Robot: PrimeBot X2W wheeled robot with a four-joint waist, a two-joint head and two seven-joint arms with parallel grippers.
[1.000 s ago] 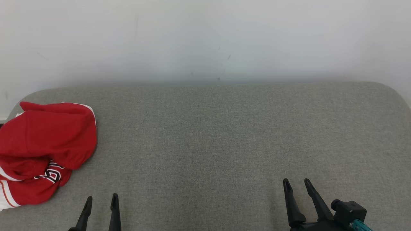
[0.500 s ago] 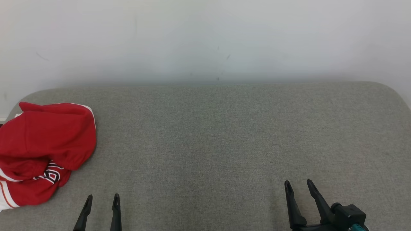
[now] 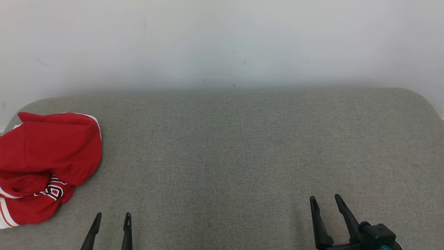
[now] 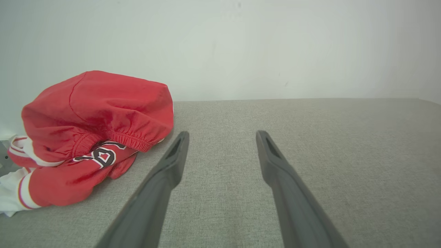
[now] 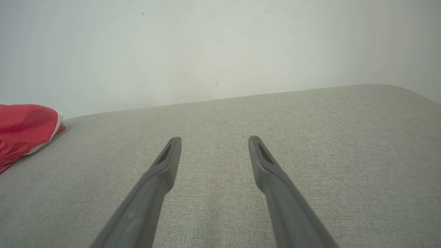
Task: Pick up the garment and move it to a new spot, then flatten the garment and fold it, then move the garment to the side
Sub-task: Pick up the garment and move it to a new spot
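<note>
Garment [image 3: 52,152] lies apart, left of wide left end effector [image 3: 113,215]; right end effector [image 3: 325,197] wide too.

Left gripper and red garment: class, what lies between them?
Bare grey surface lies between the left gripper and the red garment, as the head view shows.

Head camera: high, facing forward and down across the grey woven-fabric surface [image 3: 242,146] to the plain white wall [image 3: 222,41]. Both wrist cameras: low, near that surface, facing the same wall. Shared by all: crumpled red cloth garment [image 3: 48,163], frame left.
</note>
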